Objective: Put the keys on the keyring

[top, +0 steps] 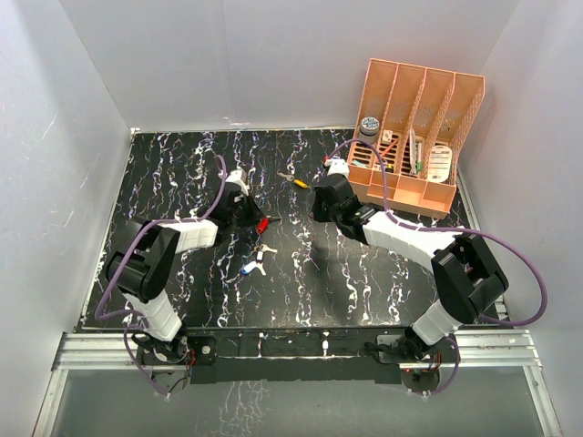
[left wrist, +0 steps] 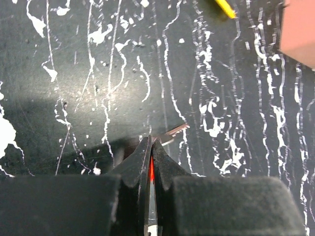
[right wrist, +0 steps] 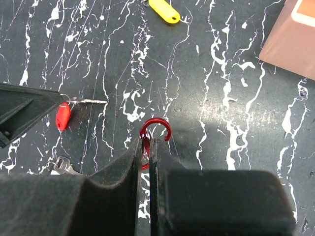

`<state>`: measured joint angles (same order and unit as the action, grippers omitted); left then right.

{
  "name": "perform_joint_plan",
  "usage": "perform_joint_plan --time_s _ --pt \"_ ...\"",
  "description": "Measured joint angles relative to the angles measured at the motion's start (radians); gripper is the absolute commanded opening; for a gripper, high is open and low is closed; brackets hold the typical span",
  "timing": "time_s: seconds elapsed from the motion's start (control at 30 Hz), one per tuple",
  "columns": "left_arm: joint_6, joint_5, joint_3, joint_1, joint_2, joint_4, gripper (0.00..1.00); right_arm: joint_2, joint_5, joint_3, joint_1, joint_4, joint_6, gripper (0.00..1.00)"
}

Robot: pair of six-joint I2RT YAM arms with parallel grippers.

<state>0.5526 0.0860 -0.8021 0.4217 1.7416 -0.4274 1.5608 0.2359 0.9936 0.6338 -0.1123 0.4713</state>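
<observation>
My left gripper [left wrist: 151,140] is shut on the red-headed key [left wrist: 151,170]; its silver blade [left wrist: 174,132] sticks out past the tips. In the top view this gripper [top: 253,217] holds the red key [top: 264,222] left of centre. My right gripper [right wrist: 146,140] is shut on the keyring [right wrist: 156,127], a red wire loop with an open hook end, well above the mat. The red key [right wrist: 63,116] in the left fingers [right wrist: 24,110] shows at the left of the right wrist view. A yellow key [top: 297,181] lies farther back, and the blue key [top: 247,268] and white key [top: 265,249] lie nearer.
An orange desk organiser [top: 414,137] with small items stands at the back right; its corner shows in the right wrist view [right wrist: 290,42]. White walls close in the black marbled mat [top: 301,291]. The yellow key [right wrist: 165,11] lies beyond the ring.
</observation>
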Motion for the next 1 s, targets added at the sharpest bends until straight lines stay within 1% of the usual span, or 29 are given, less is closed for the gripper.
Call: perform_joint_plan --time_s 0.23,0.57,1.0 --pt "-0.028 0.061 0.015 0.0 -0.065 -0.055 0.0 0.001 -0.021 0.019 0.001 -0.005 -0.006 0.0" --pt "-0.103 0.154 0.017 0.007 -0.086 -0.11 0.0 0.008 -0.033 0.054 0.032 -0.023 -0.026 0.0" --pt "-0.309 0.17 0.017 0.111 -0.18 -0.128 0.0 0.021 -0.037 0.077 0.056 -0.05 -0.028 0.0"
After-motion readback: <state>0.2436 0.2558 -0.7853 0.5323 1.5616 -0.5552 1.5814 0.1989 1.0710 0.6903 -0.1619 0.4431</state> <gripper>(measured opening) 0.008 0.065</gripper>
